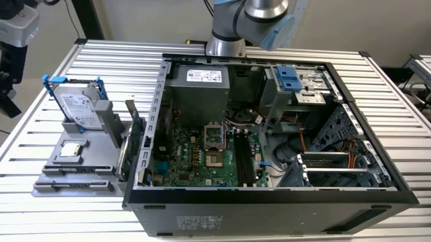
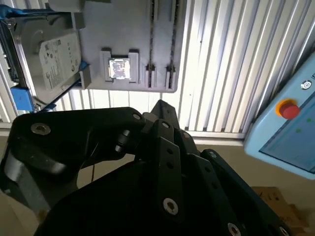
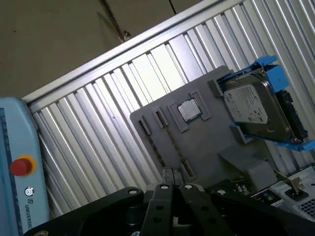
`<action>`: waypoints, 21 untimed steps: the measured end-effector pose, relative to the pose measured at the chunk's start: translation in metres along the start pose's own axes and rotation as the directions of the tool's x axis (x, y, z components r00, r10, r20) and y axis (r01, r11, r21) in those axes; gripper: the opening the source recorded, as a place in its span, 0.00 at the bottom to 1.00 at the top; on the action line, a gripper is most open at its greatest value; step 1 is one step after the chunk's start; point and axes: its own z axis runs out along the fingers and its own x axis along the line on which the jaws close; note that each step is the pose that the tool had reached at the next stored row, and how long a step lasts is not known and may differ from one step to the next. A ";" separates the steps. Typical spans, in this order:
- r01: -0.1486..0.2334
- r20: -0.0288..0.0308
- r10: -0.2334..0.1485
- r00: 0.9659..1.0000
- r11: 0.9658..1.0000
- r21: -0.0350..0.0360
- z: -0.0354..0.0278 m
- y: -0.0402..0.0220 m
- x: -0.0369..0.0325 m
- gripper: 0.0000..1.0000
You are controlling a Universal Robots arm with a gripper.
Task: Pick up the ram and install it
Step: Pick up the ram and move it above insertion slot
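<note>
Hovering well apart from the ram [image 2: 150, 34] with seemingly clenched, empty fingers [image 2: 162, 115]; too far off to clip the expansion card [image 2: 172, 34] if lowered unopened.

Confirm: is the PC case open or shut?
Open. In the exterior view the case lies on its side with no side panel on top, so the motherboard shows inside.
</note>
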 end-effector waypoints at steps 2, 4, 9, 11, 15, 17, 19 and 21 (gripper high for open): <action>0.036 -0.002 -0.036 0.999 0.999 0.000 0.0000 0.0000 0.0000 0.00; 0.073 -0.003 -0.073 0.997 0.997 -0.001 0.0000 0.0000 0.0000 0.00; 0.163 -0.005 -0.163 0.987 0.987 -0.002 0.0003 0.0000 0.0000 0.00; 0.199 -0.006 -0.199 0.980 0.980 -0.002 0.0005 0.0000 0.0000 0.00; 0.270 -0.008 -0.270 0.963 0.963 -0.002 0.0011 0.0000 0.0000 0.00; 0.305 -0.009 -0.304 0.952 0.953 -0.001 0.0013 0.0000 0.0000 0.00; 0.339 -0.011 -0.339 0.941 0.941 0.003 0.0015 -0.0001 0.0000 0.00; 0.373 -0.013 -0.373 0.928 0.928 0.007 0.0019 -0.0001 0.0000 0.00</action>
